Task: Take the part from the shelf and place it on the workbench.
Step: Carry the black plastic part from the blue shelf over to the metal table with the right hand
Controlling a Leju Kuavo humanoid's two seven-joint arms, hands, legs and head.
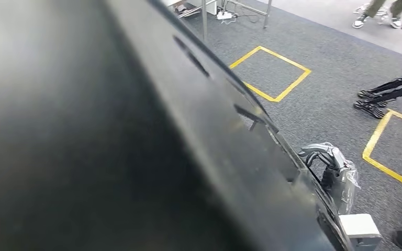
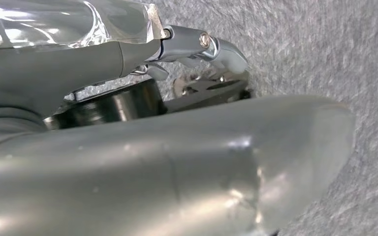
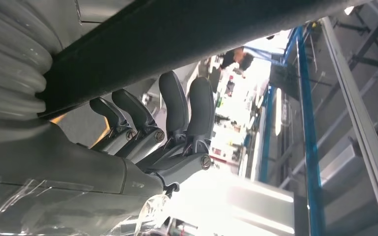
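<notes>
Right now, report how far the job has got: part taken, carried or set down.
Done: the black part is apparently off the shelf, held close under the head camera. In hand: the right hand grips its edge, fingers pressed to its underside; the hold of the left hand cannot be told. Left: carpet with yellow tape squares lies beyond the part, so setting it on the workbench remains.

Grey carpet (image 1: 319, 104), yellow tape squares (image 1: 270, 72), person's shoes (image 1: 369, 107)

- Large black panel-shaped part (image 1: 136, 136): smooth, dull sheen.
- Grey floor carpet (image 1: 324, 94): rough, matt fibre.
- Silver metal right hand (image 1: 327, 162): glossy, partly under clear plastic film.
</notes>
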